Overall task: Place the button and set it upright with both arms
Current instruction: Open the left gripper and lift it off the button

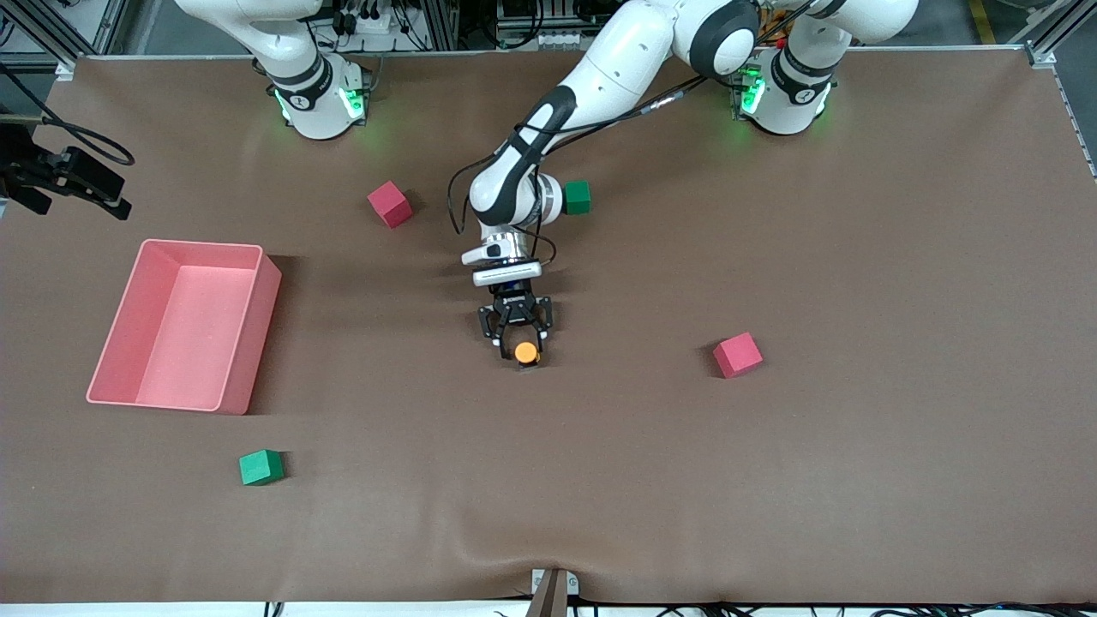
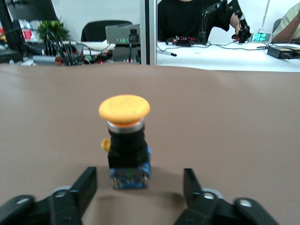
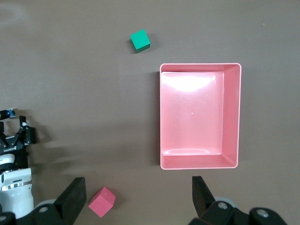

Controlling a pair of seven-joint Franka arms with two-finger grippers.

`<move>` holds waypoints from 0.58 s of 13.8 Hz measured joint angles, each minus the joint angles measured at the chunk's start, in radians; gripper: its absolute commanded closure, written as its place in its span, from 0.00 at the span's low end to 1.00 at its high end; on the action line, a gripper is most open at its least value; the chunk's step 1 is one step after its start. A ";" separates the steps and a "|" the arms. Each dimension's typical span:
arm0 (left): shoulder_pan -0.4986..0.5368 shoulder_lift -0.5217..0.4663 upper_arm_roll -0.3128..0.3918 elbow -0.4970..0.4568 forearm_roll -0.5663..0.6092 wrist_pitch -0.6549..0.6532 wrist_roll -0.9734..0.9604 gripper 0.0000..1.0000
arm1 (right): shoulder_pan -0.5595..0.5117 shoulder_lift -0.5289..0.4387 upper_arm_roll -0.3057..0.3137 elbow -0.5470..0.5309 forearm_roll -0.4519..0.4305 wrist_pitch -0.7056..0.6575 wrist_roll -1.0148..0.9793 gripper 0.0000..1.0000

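The button (image 1: pixel 525 351) stands upright on the brown table mat near the middle, its orange cap (image 2: pixel 124 108) on top, its black body (image 2: pixel 127 147) and bluish base resting on the mat. My left gripper (image 1: pixel 518 340) is low at the button and open. In the left wrist view its fingers (image 2: pixel 86 185) stand apart on either side of the base and do not touch it. My right gripper (image 3: pixel 137 187) is open and empty, held high over the pink bin's end of the table. It shows at the left edge of the front view.
A pink bin (image 1: pixel 242 334) stands toward the right arm's end, also in the right wrist view (image 3: pixel 161 117). Red cubes (image 1: pixel 390 204) (image 1: pixel 737 355) and green cubes (image 1: pixel 578 197) (image 1: pixel 260 467) lie scattered around. My black right gripper (image 1: pixel 64 176) juts in at the right arm's end.
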 measured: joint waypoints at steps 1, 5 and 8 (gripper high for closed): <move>-0.002 -0.009 -0.018 0.008 -0.046 -0.008 0.000 0.00 | 0.000 0.000 0.001 0.000 0.000 0.000 0.000 0.00; -0.008 -0.076 -0.120 0.025 -0.311 -0.143 0.152 0.00 | 0.000 0.000 0.002 0.000 0.001 -0.002 0.000 0.00; -0.015 -0.157 -0.166 0.035 -0.475 -0.212 0.280 0.00 | 0.000 0.000 0.000 0.000 0.001 -0.007 0.000 0.00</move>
